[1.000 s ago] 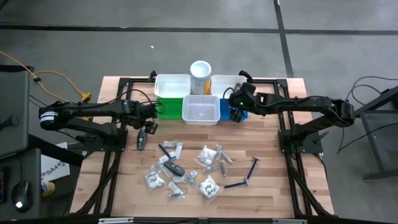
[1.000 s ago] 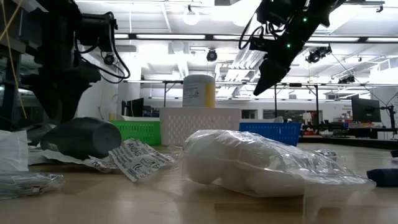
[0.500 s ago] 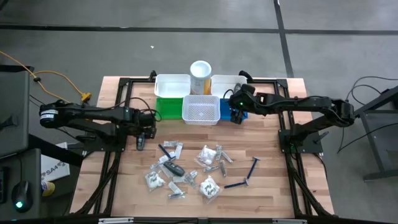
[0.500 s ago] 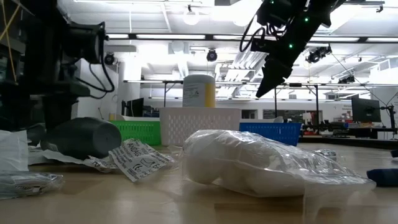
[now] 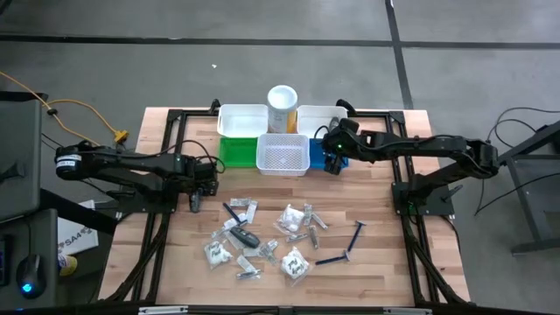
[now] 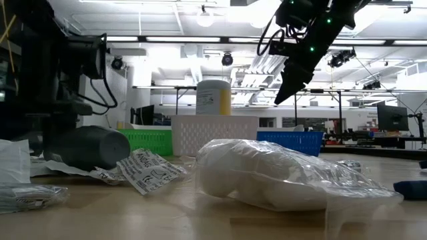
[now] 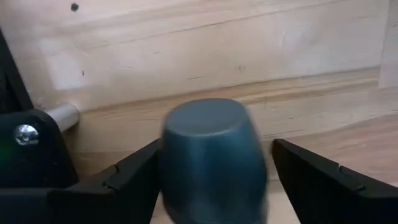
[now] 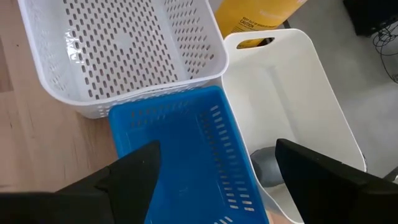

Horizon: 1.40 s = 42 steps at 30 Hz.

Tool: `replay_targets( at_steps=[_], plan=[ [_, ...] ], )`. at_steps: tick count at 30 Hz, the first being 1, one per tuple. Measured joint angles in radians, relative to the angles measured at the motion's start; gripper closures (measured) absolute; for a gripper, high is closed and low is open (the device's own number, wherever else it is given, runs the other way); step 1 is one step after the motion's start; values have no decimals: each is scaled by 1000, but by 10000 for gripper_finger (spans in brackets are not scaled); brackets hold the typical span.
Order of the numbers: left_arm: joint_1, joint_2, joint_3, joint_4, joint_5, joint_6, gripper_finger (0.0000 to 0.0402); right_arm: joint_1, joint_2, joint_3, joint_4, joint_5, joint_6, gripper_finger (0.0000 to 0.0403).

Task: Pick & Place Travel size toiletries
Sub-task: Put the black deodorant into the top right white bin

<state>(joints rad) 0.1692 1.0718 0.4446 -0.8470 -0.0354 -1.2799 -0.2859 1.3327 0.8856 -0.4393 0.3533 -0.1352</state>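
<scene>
The travel size toiletries lie scattered on the wooden table: crinkly packets, a dark grey oval and three dark razor sticks. One dark grey oval piece lies apart, near the table's left edge. My left gripper is open, with a finger on either side of this piece; I see no touch. My right gripper hangs open and empty above the blue bin. A dark grey piece rests in the white bin beside it.
Bins stand in a row along the far edge: green, white perforated basket, blue, two white bins behind. The white-and-yellow cylinder stands between these. A big packet fills the low view's foreground.
My left gripper has moved toward the table's front edge and sunk lower, coming down around the lone dark grey oval piece.
</scene>
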Motion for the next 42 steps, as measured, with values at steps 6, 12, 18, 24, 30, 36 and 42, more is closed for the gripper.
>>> replay_targets(
  at_steps=[6, 12, 18, 24, 30, 36, 42],
  plan=[
    [1, 0, 0, 0, 21, 15, 187, 0, 0, 0, 0, -46, 1, 93],
    [1, 0, 0, 13, 32, 102, 199, 0, 0, 0, -11, -47, 9, 93],
    [0, -24, 86, 188, -42, 294, 199, 1, 0, 0, -1, -155, 49, 93],
    [0, -65, 175, 486, -83, 622, 199, 50, 0, -1, 69, -235, 83, 93],
    [0, -69, 185, 840, -84, 954, 199, 124, 1, -89, 397, -335, 101, 93],
    [0, -58, 185, 1094, -42, 1184, 199, 176, 1, -213, 878, -317, 117, 93],
    [0, 4, 185, 1282, 53, 1302, 199, 203, 91, -241, 1157, -302, 73, 93]
  ],
)
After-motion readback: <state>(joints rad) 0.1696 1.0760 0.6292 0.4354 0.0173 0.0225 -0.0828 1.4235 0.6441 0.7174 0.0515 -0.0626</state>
